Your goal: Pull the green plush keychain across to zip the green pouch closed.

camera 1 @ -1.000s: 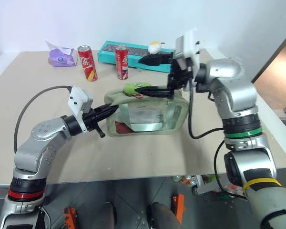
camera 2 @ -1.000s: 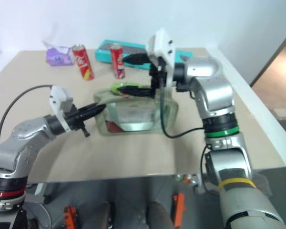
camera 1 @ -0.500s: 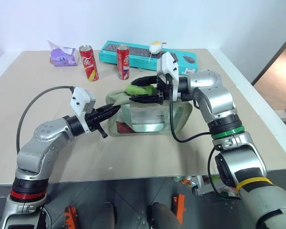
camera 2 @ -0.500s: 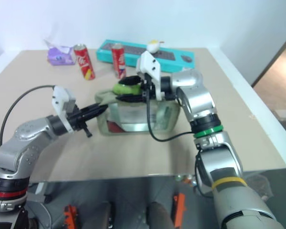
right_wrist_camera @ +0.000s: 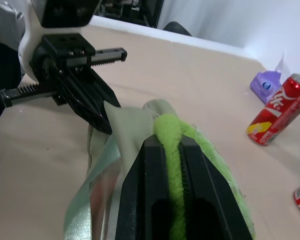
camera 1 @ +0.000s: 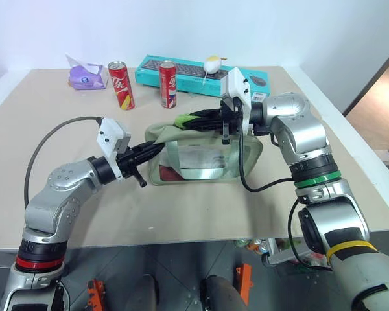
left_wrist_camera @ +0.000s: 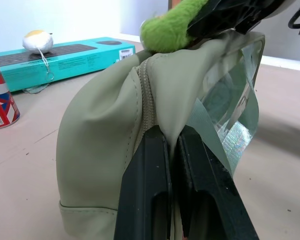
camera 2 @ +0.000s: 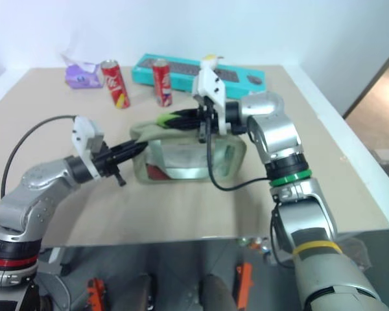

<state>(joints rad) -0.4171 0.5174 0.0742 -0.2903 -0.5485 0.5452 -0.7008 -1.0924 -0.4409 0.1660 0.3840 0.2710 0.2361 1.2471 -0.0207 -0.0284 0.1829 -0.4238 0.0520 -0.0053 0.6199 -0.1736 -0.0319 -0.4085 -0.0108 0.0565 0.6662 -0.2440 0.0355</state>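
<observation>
From the head views we see the green pouch [camera 1: 204,152] mid-table; our left gripper [camera 1: 157,146] is pinched on its end fabric; our right gripper [camera 1: 193,120] is clamped on the green plush keychain [camera 1: 181,121] near that same end. The wrist views confirm both grips; we judge the whole pull remains.
</observation>
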